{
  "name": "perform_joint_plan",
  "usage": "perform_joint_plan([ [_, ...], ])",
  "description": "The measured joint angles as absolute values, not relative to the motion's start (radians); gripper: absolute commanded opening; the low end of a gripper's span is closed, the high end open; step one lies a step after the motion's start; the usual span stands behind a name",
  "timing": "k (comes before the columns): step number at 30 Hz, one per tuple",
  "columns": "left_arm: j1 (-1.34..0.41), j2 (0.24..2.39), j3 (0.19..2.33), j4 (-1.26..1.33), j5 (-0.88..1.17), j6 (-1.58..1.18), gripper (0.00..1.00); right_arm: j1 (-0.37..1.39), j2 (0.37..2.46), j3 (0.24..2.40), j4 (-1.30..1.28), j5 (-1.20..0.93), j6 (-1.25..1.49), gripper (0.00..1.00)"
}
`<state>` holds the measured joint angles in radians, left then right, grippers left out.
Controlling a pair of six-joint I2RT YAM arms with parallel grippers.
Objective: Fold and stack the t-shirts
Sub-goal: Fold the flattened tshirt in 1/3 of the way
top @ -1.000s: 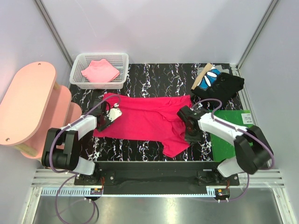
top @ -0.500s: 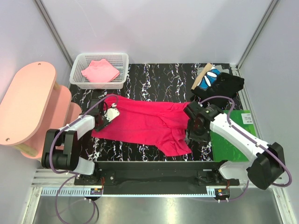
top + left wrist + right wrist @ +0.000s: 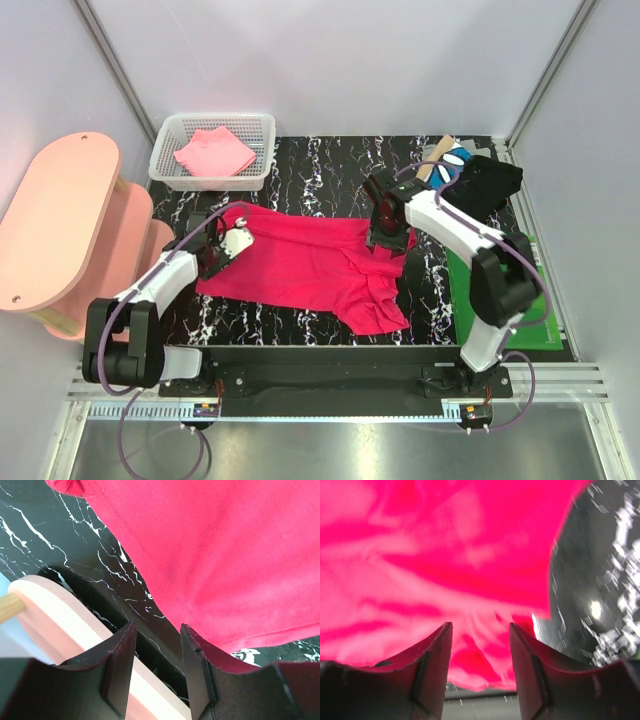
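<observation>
A crimson-red t-shirt lies spread on the black marble table, with a rumpled flap toward the near right. My left gripper hovers at the shirt's left edge. In the left wrist view it stands open with nothing between its fingers, and the red hem lies just ahead. My right gripper is over the shirt's far right corner. It is open above blurred red cloth and holds nothing. A folded pink t-shirt lies in the basket. Folded black and blue-with-white-marks t-shirts sit at the back right.
A white mesh basket stands at the back left. A pink stool stands to the left of the table, and its rim shows under my left fingers. A green mat lies at the right.
My right gripper has opened, let go of the red shirt and swung from the near right to the shirt's far right corner. The left gripper has barely moved over the table.
</observation>
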<state>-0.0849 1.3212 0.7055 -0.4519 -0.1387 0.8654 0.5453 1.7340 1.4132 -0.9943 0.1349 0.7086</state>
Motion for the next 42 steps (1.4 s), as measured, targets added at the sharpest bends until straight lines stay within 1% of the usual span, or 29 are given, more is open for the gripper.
perform_joint_plan([
  [3, -0.085, 1.312, 0.713, -0.471, -0.132, 0.865, 0.45, 0.525, 1.85, 1.421, -0.928, 0.117, 0.702, 0.53],
  [7, -0.085, 1.312, 0.739, -0.487, -0.123, 0.859, 0.45, 0.524, 1.919, 1.391, -0.868, 0.084, 0.703, 0.53],
  [14, -0.13, 1.312, 0.782, -0.501, -0.113, 0.83, 0.45, 0.524, 1.893, 1.269, -0.806, 0.06, 0.709, 0.54],
  [21, -0.164, 1.338, 0.783, -0.509, -0.113, 0.809, 0.45, 0.524, 1.811, 1.223, -0.791, 0.063, 0.717, 0.57],
  [27, -0.166, 1.364, 0.783, -0.513, -0.113, 0.795, 0.45, 0.524, 1.802, 1.247, -0.788, 0.07, 0.711, 0.57],
  [36, -0.166, 1.363, 0.783, -0.517, -0.113, 0.792, 0.45, 0.488, 1.964, 1.364, -0.779, 0.088, 0.678, 0.56],
  [42, -0.166, 1.362, 0.783, -0.508, -0.124, 0.783, 0.46, 0.464, 1.976, 1.375, -0.784, 0.095, 0.662, 0.57],
])
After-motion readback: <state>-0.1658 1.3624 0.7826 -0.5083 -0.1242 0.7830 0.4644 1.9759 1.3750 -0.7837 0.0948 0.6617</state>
